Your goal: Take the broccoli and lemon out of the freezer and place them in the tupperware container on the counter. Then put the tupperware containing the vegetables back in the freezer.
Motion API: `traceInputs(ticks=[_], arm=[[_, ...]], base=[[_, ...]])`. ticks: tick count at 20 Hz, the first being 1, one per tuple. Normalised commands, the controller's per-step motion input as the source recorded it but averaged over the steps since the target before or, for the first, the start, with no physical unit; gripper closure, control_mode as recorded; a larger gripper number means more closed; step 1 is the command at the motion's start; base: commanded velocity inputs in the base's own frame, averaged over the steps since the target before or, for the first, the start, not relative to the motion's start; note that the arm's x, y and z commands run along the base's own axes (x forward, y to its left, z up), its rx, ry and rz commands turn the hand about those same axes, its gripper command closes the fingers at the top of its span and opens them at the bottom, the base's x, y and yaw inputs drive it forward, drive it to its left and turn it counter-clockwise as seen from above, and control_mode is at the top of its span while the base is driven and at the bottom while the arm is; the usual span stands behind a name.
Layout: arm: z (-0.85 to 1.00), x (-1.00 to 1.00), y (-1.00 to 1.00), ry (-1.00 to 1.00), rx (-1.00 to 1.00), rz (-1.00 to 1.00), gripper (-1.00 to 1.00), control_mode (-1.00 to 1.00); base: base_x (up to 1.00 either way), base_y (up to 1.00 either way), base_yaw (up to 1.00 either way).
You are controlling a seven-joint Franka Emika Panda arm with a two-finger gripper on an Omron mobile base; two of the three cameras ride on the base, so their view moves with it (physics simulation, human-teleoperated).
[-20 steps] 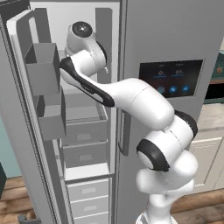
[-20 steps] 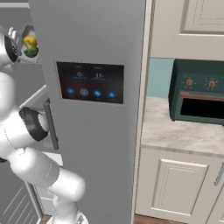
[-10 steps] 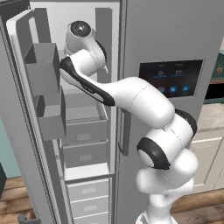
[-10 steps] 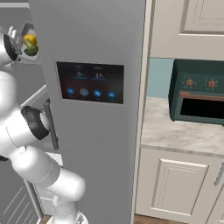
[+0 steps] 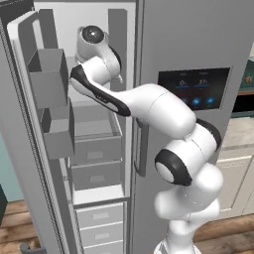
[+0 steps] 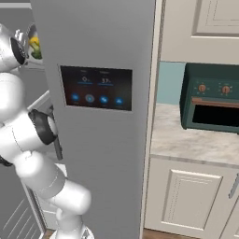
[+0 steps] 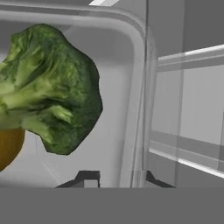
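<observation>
The freezer (image 5: 198,39) stands with its left door swung open, and my arm reaches into its upper compartment. In the hand view the dark green broccoli (image 7: 48,87) looms close at the left, with the lemon (image 7: 8,148) tucked just below it. My gripper (image 7: 119,177) sits to the right of both; its jaws are apart, with the tupperware container's rim seen between the tips. From the right base view the lemon (image 6: 33,43) and broccoli (image 6: 37,54) peek out beside my hand on the top shelf. The tupperware container is in view, holding the broccoli and lemon.
Grey door bins (image 5: 49,79) hang on the open door at the left. Shelves and drawers (image 5: 96,173) fill the compartment below my arm. A dark green toaster oven (image 6: 212,98) stands on the beige counter (image 6: 186,137) to the right of the freezer (image 6: 93,37).
</observation>
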Motion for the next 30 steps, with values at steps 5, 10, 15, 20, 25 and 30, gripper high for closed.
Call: traceInputs(ticks=[5,10,15,20,25,30], arm=[[-0.11,0.21,0.00,0.00,0.00,-0.03,-1.00,-1.00],[-0.01,0.17,0.00,0.00,0.00,-0.03,-1.00,-1.00],[0.00,0.07,0.00,0.00,0.00,-0.03,-1.00,-1.00],[0.02,-0.23,0.00,-0.06,0.00,-0.01,-1.00,-1.00],[0.14,-0.65,0.00,-0.13,0.00,0.00,-1.00,-1.00],[0.20,-0.82,-0.17,-0.13,0.00,0.00,-1.00,-1.00]], base=[[0.00,0.00,0.00],[0.00,0.00,0.00],[0.00,0.00,0.00],[0.00,0.00,0.00],[0.00,0.00,0.00],[0.00,0.00,0.00]])
